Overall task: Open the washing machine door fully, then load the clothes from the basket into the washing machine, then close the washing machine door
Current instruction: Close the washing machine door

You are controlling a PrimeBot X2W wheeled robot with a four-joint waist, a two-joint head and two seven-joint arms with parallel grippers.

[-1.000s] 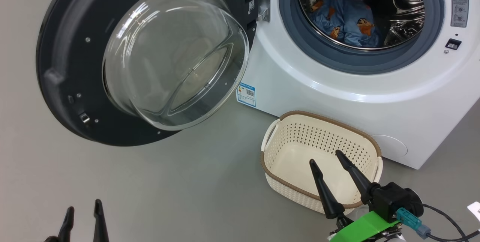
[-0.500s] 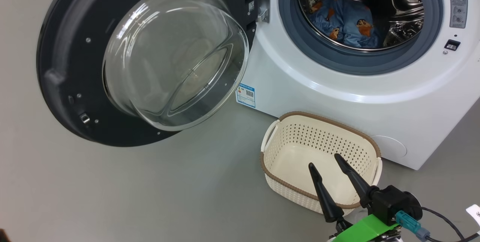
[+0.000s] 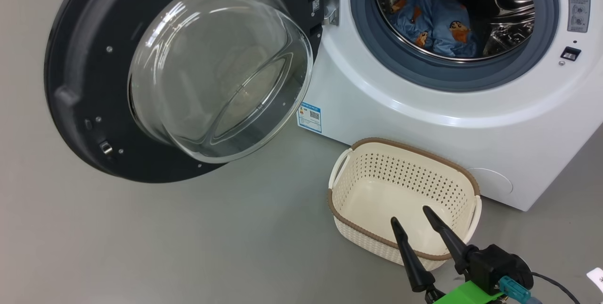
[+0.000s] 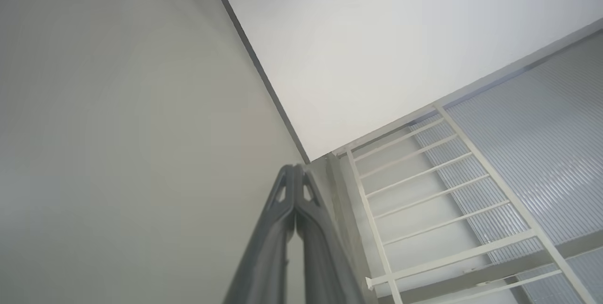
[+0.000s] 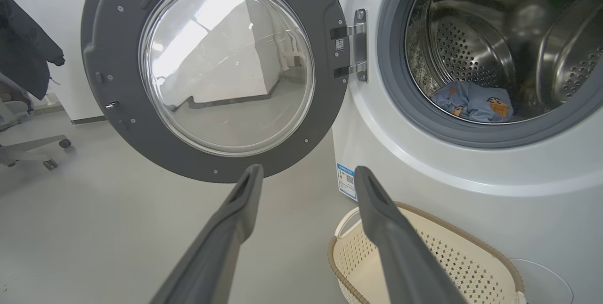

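Note:
The washing machine [image 3: 424, 110] [image 5: 452, 186] stands with its round black-rimmed door [image 3: 70, 82] [image 5: 108, 59] swung wide to the left. Light blue printed clothes [image 3: 435, 23] [image 5: 473, 101] lie inside the steel drum. On the floor in front of the machine sits the cream basket [image 3: 405, 200] [image 5: 419, 247], with nothing in it. My right gripper [image 3: 411, 214] [image 5: 308, 174] hovers open over the basket's near rim, holding nothing. In the left wrist view my left gripper [image 4: 294, 172] is shut with nothing between its fingers, pointing at a wall corner.
Grey floor spreads left of the basket and under the door. A wheeled chair base [image 5: 28, 148] with dark fabric above it stands at the far left beyond the door. A white railing [image 4: 424, 209] and a ribbed panel run beside the left gripper.
My left gripper, at the head view's lower left a second ago, has left that view. My right gripper has drawn back a little toward the lower edge, still open.

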